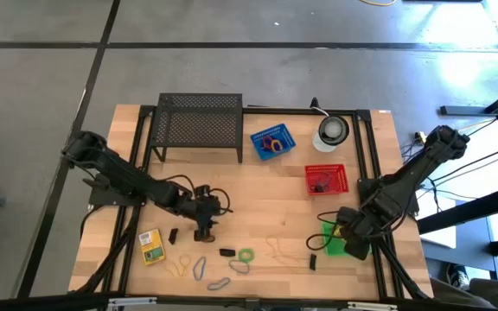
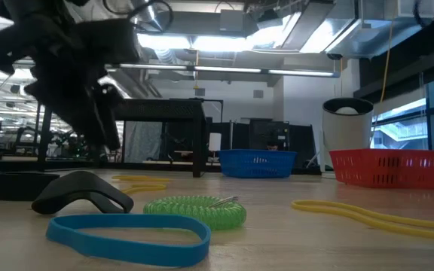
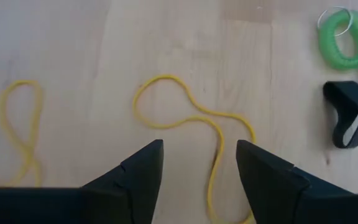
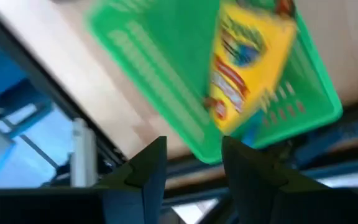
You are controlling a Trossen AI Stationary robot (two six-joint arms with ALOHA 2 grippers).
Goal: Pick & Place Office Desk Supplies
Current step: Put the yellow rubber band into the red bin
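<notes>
My left gripper (image 1: 204, 226) hovers open above the table's near middle. In the left wrist view its fingers (image 3: 197, 146) stand over a yellow rubber band (image 3: 194, 118) lying flat on the wood, apart from it. Another yellow band (image 3: 20, 124), a green coil (image 3: 344, 37) and a black clip (image 3: 347, 115) lie nearby. One crayon box (image 1: 150, 246) lies flat near the left front. My right gripper (image 1: 353, 242) is open over the green basket (image 4: 166, 68), in which the second crayon box (image 4: 244, 62) lies. More bands (image 1: 199, 268) lie along the near edge.
A black mesh rack (image 1: 199, 125) stands at the far left, with a blue basket (image 1: 271, 141) and a round white-and-dark canister (image 1: 332, 131) beside it. A red basket (image 1: 325, 179) sits right of centre. Small black clips (image 1: 226, 252) and a blue band (image 2: 126, 229) lie near the front edge.
</notes>
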